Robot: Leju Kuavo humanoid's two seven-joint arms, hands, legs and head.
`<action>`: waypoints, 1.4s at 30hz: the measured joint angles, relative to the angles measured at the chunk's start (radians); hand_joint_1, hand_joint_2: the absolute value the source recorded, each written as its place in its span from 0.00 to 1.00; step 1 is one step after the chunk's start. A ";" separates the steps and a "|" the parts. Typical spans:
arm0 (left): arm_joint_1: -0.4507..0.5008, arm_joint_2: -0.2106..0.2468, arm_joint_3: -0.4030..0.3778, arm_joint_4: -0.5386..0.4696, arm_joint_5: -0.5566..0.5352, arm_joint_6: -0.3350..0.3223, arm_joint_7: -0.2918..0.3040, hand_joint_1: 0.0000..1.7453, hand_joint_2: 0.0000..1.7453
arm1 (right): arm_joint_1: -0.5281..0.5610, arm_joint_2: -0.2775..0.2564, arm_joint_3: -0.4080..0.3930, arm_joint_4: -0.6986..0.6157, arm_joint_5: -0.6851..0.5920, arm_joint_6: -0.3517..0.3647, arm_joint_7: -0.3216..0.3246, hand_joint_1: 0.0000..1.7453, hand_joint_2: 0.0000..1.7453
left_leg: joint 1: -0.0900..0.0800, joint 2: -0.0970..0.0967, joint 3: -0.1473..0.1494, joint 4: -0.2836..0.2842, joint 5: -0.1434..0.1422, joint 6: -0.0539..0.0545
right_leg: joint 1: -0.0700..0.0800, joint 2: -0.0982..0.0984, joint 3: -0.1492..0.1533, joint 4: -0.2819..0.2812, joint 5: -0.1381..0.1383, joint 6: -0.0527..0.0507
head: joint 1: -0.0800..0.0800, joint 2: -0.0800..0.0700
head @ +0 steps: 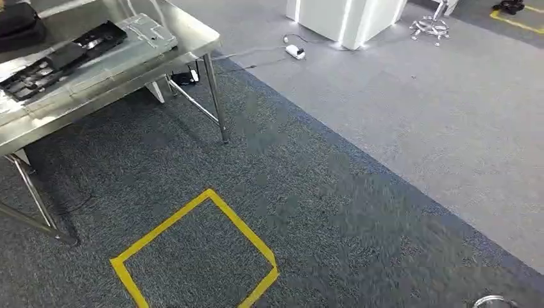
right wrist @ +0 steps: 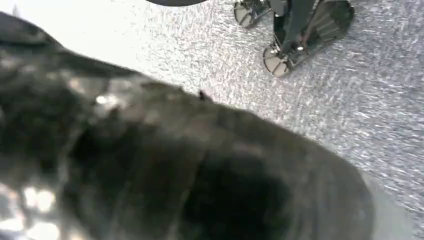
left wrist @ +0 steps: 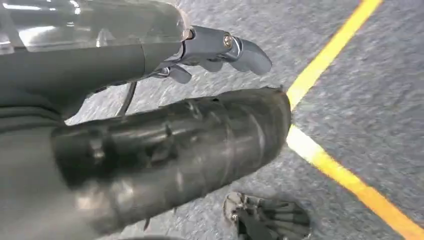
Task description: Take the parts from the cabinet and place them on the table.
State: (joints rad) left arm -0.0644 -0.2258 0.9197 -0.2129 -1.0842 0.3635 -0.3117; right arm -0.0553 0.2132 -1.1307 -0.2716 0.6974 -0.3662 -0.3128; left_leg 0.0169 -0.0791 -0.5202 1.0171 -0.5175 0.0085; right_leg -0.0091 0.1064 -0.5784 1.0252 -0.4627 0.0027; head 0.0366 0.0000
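My left hand's long, black-wrapped thumb (left wrist: 175, 145) lies across the left wrist view. The hand's fingers reach out over bare floor beside the thumb, and the hand holds nothing. In the right wrist view my big, blurred, black-wrapped thumb (right wrist: 190, 170) sits tight against the camera and hides my right hand's fingers. The steel table (head: 186, 45) stands at the upper left of the head view. Flat black parts (head: 64, 58) lie on its top.
A square of yellow tape (head: 199, 250) marks the dark carpet in front of me, and its lines (left wrist: 325, 160) run below my left hand. The table's legs (head: 215, 96) stand on the carpet. A white cabinet base (head: 346, 19) and a power strip (head: 295, 51) sit farther off.
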 joint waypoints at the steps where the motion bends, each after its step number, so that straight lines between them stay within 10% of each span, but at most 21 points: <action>1: -0.003 0.001 0.000 0.000 -0.001 0.000 0.000 0.00 0.00 | 0.003 0.000 0.000 0.000 0.002 0.000 0.002 0.00 0.00 | -0.003 0.007 0.001 0.003 0.000 0.006 | -0.003 0.012 -0.002 -0.004 0.004 0.006 | -0.001 0.000; 3: -0.002 0.002 0.000 0.000 -0.002 0.000 0.002 0.00 0.00 | 0.006 0.000 0.000 0.002 0.006 0.000 0.003 0.00 0.00 | 0.006 0.034 0.009 -0.015 0.014 0.025 | -0.001 0.016 -0.005 0.000 0.004 0.017 | 0.000 0.000; 5: -0.002 0.002 0.000 0.000 -0.005 0.000 0.002 0.00 0.00 | 0.005 0.000 0.000 0.003 0.009 0.000 0.008 0.00 0.00 | 0.001 0.062 0.009 -0.020 0.017 0.040 | 0.003 -0.078 -0.044 0.083 -0.055 0.022 | 0.002 0.000; 7: 0.003 0.002 0.000 0.000 -0.005 0.000 0.002 0.00 0.00 | 0.002 0.000 0.000 0.006 0.011 0.000 0.012 0.00 0.00 | -0.004 0.093 0.006 -0.019 0.016 0.042 | 0.000 -0.094 -0.123 0.244 -0.132 0.029 | 0.002 0.000; 9: 0.004 0.002 0.001 0.000 -0.005 0.000 0.003 0.00 0.00 | 0.004 0.000 0.002 0.008 0.019 0.002 0.021 0.00 0.00 | -0.005 0.123 0.005 -0.019 0.015 0.042 | -0.006 -0.097 -0.152 0.308 -0.136 0.035 | 0.002 0.000; 12: 0.001 0.002 0.001 0.000 -0.005 0.000 0.002 0.00 0.00 | 0.008 0.000 0.004 0.010 0.027 0.010 0.028 0.00 0.00 | -0.005 0.155 0.014 -0.019 0.007 0.035 | -0.007 -0.128 -0.024 0.082 -0.023 0.030 | 0.003 0.000; 13: 0.001 0.002 0.001 0.000 -0.005 0.000 0.000 0.00 0.00 | 0.007 0.000 0.005 0.010 0.027 0.015 0.032 0.00 0.00 | -0.007 0.164 0.019 -0.017 0.004 0.030 | -0.002 -0.174 0.019 0.005 -0.010 0.024 | 0.003 0.000; 18: -0.009 0.000 0.000 0.000 -0.006 0.003 0.000 0.00 0.00 | 0.009 0.000 0.015 0.016 0.047 0.062 0.042 0.00 0.00 | -0.013 0.198 0.031 -0.018 -0.007 0.001 | 0.003 -0.132 0.018 -0.014 -0.006 -0.011 | 0.001 0.000; 20: -0.009 0.000 0.001 0.000 -0.008 0.003 0.000 0.00 0.00 | 0.007 0.002 0.019 0.018 0.051 0.073 0.043 0.00 0.00 | -0.006 0.112 0.003 0.049 -0.060 -0.008 | 0.000 -0.118 0.018 -0.020 0.001 -0.022 | -0.001 0.000; 23: -0.004 0.000 0.001 0.000 -0.008 0.003 0.003 0.00 0.00 | 0.006 0.002 0.027 0.018 0.063 0.076 0.048 0.00 0.00 | -0.005 0.088 -0.110 0.284 -0.158 -0.011 | 0.005 -0.084 0.014 -0.018 0.001 -0.026 | 0.000 0.000; 25: 0.000 -0.001 0.001 0.000 -0.008 0.003 0.003 0.00 0.00 | 0.007 0.002 0.028 0.020 0.063 0.078 0.053 0.00 0.00 | -0.005 0.088 -0.116 0.278 -0.116 -0.009 | 0.005 -0.057 0.016 -0.015 0.001 -0.026 | 0.000 0.000; 27: 0.001 -0.001 0.001 0.000 -0.008 0.003 0.003 0.00 0.00 | 0.007 0.002 0.032 0.021 0.066 0.082 0.058 0.00 0.00 | -0.004 0.071 -0.049 0.111 -0.010 -0.003 | 0.005 -0.026 0.017 -0.008 0.000 -0.024 | 0.000 0.000; 29: 0.004 -0.001 0.001 0.000 -0.008 0.003 0.004 0.00 0.00 | 0.005 0.002 0.038 0.024 0.076 0.088 0.064 0.00 0.00 | -0.003 -0.007 -0.010 0.005 0.009 0.005 | 0.008 -0.005 0.009 0.002 -0.004 -0.015 | 0.000 0.000; 33: -0.003 -0.002 0.002 0.000 -0.008 0.003 0.005 0.00 0.00 | 0.013 0.002 0.041 0.026 0.082 0.089 0.074 0.00 0.00 | -0.005 0.034 -0.005 -0.008 0.023 0.027 | 0.003 0.035 -0.005 -0.006 0.008 0.014 | 0.001 0.000; 35: -0.003 -0.003 0.002 0.000 -0.009 0.003 0.005 0.00 0.00 | 0.013 0.002 0.042 0.026 0.082 0.088 0.074 0.00 0.00 | -0.003 0.061 -0.002 -0.020 0.033 0.042 | 0.006 -0.061 -0.029 0.050 -0.033 0.013 | 0.003 0.000; 39: 0.005 -0.004 0.003 0.000 -0.009 0.003 0.006 0.00 0.00 | 0.009 0.002 0.044 0.027 0.087 0.088 0.076 0.00 0.00 | -0.009 0.123 -0.007 -0.019 0.031 0.046 | 0.000 -0.097 -0.154 0.308 -0.143 0.023 | 0.003 0.000; 42: 0.003 -0.006 0.005 0.000 -0.009 0.003 0.007 0.00 0.00 | 0.013 0.002 0.050 0.027 0.097 0.090 0.086 0.00 0.00 | -0.009 0.156 -0.003 -0.019 0.025 0.041 | -0.004 -0.116 -0.057 0.138 -0.044 0.024 | 0.003 0.000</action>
State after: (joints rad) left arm -0.0616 -0.2316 0.9247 -0.2129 -1.0929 0.3666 -0.3048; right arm -0.0426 0.2152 -1.0803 -0.2441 0.7943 -0.2758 -0.2266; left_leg 0.0083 0.0771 -0.5228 0.9980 -0.4923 0.0497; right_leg -0.0135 -0.0097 -0.6356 1.1629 -0.5071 0.0264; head 0.0401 0.0000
